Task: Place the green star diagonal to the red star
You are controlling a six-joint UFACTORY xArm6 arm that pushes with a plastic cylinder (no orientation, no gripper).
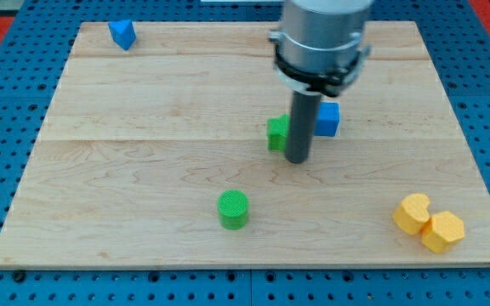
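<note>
The arm hangs over the middle of the wooden worktop, its grey collar filling the view's top and the dark rod dropping straight down from it. My tip rests on the wood a little toward the view's right of the board's centre. There is no gripper on this arm, so nothing opens or closes and nothing is held; the rod only touches things from the side.

Just to the view's left of the rod, touching it or very nearly so, sits a green block. The rod covers its right part, so I cannot tell its shape for sure. Just to the view's right of the rod and slightly higher is a blue cube, also partly hidden behind it.

Below my tip and to the view's left, well apart, stands a green cylinder. Far toward the view's bottom right lie two yellow blocks touching each other: a rounded yellow block and a yellow hexagonal block. Far off at the view's top left corner sits another blue block, tilted in outline.
</note>
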